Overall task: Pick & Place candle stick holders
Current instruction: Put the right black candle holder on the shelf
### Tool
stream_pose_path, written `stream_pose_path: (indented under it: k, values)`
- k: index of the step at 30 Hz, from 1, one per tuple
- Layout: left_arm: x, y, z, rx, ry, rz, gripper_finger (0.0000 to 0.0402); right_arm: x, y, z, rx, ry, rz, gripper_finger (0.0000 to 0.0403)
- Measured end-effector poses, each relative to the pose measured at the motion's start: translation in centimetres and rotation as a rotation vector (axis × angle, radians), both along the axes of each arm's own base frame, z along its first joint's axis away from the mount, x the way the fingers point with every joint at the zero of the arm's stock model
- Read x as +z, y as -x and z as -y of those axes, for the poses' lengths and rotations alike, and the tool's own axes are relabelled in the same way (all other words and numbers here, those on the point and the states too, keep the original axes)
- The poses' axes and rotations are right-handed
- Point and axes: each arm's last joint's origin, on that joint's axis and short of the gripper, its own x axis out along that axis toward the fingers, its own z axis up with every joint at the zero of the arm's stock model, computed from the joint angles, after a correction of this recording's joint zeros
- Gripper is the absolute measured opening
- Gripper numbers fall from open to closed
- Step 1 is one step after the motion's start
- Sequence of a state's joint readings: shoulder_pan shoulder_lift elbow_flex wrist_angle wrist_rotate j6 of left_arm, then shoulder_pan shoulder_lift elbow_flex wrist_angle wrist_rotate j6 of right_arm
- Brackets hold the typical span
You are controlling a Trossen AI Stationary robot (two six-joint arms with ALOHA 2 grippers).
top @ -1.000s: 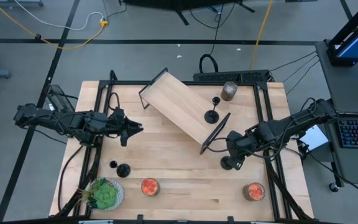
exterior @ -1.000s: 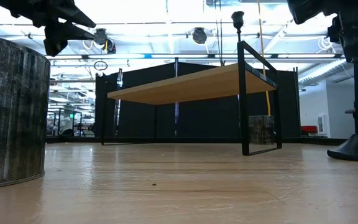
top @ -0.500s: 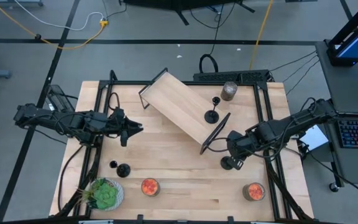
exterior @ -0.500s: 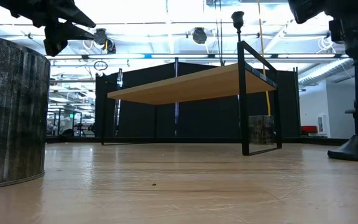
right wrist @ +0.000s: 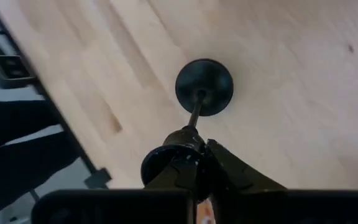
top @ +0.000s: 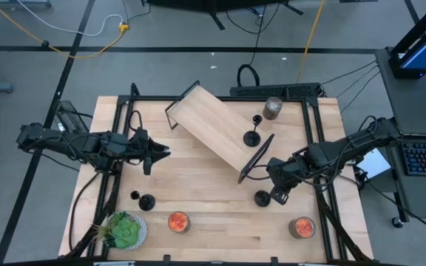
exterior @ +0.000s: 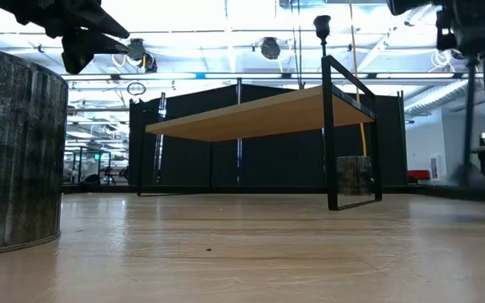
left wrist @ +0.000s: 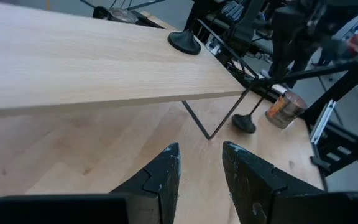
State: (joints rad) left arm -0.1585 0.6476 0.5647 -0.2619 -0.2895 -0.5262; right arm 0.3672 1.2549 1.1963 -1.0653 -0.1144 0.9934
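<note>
Right claw [right wrist: 194,163]: clamped shut on the cup top of one matte-black candle stick holder [right wrist: 204,87], thin stem and round flat base hanging out past the fingertips; it sits just off the near end of the wooden shelf [top: 217,131], base over the bare bench [top: 205,188]
Left claw [left wrist: 199,171]: fingers a bit apart, nothing between them, hovering well out from the shelf's other long side, pointing at it
Second holder [top: 251,137]: standing upright on the shelf's pale plank, near the end with the black wire frame
Third holder [top: 142,199]: standing upright on the bench, far from the shelf, close to the plant
Shelf: smooth light wood slab on skinny black metal legs, set at an angle
Grey jar [top: 273,108]: mottled cylinder just off the shelf's back long side
Orange-topped jars [top: 178,222]: two round ones, along the bench edge furthest from the shelf
Plant [top: 123,230]: leafy green clump in a round pot, at that edge's corner
</note>
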Motion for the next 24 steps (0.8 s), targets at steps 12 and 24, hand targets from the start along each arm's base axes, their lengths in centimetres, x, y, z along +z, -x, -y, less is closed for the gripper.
stream_pose_path:
  k: [12,24]
  values:
    - [0.0,0.0,0.0,-0.041,-0.121,-0.018,0.0127,4.8,-1.3,-0.5,0.043,-0.080,0.234,0.0008]
    - [0.0,0.0,0.0,-0.039,-0.118,-0.017,0.0127,9.3,-3.8,0.2,0.059,-0.059,0.429,0.0008]
